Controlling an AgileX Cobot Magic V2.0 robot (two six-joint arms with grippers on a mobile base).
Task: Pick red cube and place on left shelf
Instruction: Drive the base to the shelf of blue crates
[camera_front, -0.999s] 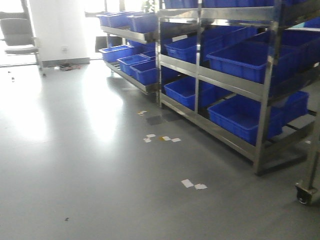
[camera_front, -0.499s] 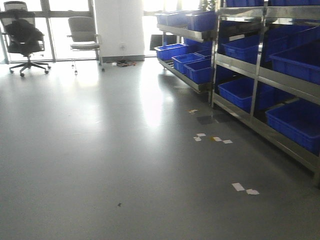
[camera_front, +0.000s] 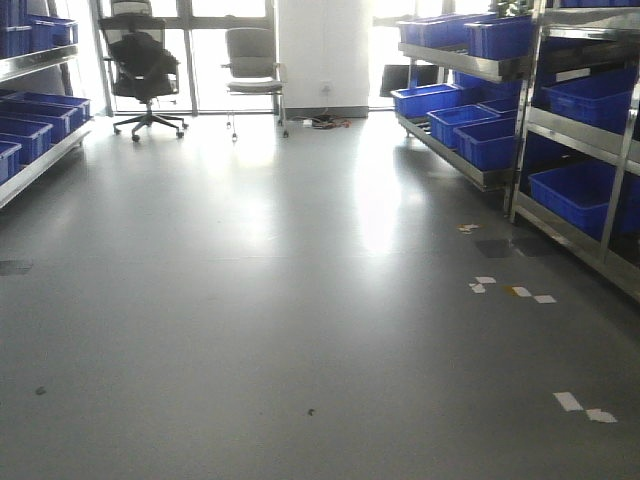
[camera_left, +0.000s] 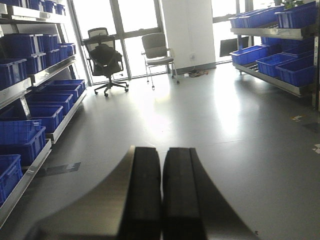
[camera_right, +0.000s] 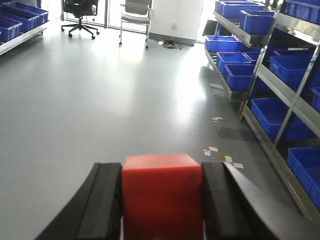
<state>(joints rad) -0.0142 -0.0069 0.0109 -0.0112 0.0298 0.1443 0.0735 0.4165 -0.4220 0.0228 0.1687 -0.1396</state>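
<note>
The red cube (camera_right: 162, 192) is clamped between the two black fingers of the right gripper (camera_right: 162, 170). Its top face is smooth and its edges are sharp. The left gripper (camera_left: 161, 152) is closed, pads touching, nothing between them. A wide grey floor (camera_front: 300, 260) lies open between the left shelf (camera_front: 40, 63) and two right racks (camera_front: 580, 130). Far by the windows stand two seats, a black chair (camera_front: 140, 65) and a grey chair (camera_front: 250, 60).

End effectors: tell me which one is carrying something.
The right end effector, shut on the red cube. The left end effector is shut on nothing, its jaws pressed together.
</note>
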